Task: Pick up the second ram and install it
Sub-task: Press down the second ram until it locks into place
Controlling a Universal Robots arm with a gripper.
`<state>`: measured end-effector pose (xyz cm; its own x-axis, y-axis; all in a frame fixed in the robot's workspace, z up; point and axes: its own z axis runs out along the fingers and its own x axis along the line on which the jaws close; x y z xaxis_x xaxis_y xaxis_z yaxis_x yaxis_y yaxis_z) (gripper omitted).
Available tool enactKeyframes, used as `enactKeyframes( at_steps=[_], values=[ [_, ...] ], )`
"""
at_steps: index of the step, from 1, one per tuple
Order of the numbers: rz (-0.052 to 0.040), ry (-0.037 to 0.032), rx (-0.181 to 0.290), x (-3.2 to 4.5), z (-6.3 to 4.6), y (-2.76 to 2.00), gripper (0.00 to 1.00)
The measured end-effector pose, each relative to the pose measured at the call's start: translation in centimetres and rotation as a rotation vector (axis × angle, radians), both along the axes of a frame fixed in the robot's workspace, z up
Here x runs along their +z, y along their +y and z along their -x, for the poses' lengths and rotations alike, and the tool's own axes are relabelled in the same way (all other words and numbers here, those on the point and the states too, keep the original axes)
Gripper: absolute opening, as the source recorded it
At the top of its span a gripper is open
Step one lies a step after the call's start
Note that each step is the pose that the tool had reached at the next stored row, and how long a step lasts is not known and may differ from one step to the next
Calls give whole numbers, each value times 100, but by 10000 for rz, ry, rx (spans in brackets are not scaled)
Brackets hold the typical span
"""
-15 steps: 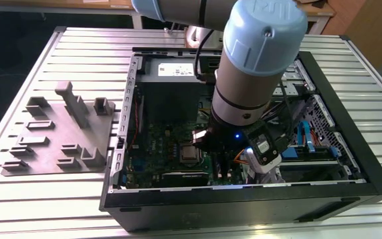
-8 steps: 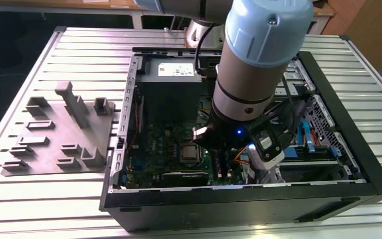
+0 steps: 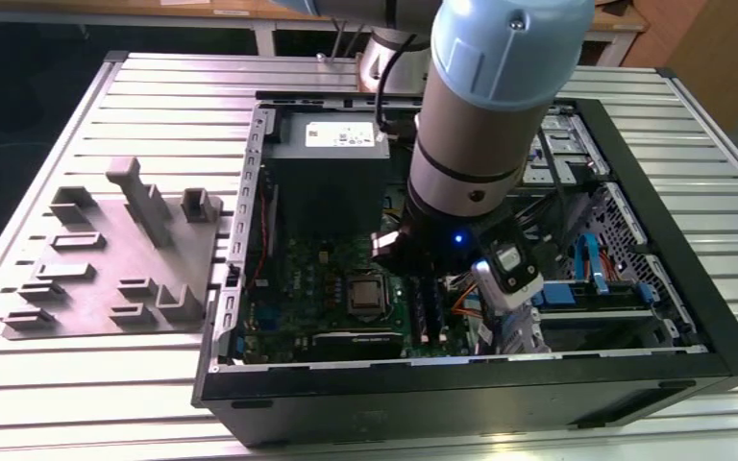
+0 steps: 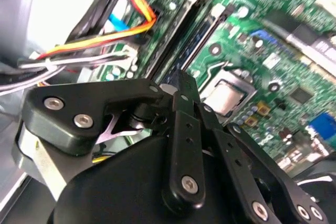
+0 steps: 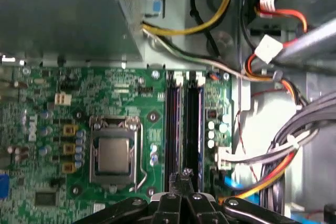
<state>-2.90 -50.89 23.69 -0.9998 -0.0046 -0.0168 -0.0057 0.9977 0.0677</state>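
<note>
The big arm (image 3: 491, 144) hides much of the green motherboard (image 3: 331, 279) in the exterior view. The black gripper (image 5: 180, 178) is cut off at 6 o'clock in the first wrist view.

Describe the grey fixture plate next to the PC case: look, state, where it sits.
The grey fixture plate is a flat, matte slab, plastic by the look of it, with raised blocks and small open-topped holders of the same grey standing on it. One tall, narrow upright runs near its middle. It lies flat on the slatted metal table, on the exterior view's left of the open PC case, close beside the case wall. Nothing dark or stick-shaped shows in its holders.
</note>
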Motion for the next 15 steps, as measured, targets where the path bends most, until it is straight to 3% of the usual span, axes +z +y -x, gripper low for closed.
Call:
enactKeyframes(
  at_steps=[2, 15],
  values=[
    [0, 0, 0, 0, 0, 26, 10],
    [-2, 0, 0, 45, 0, 29, 10]
  ],
)
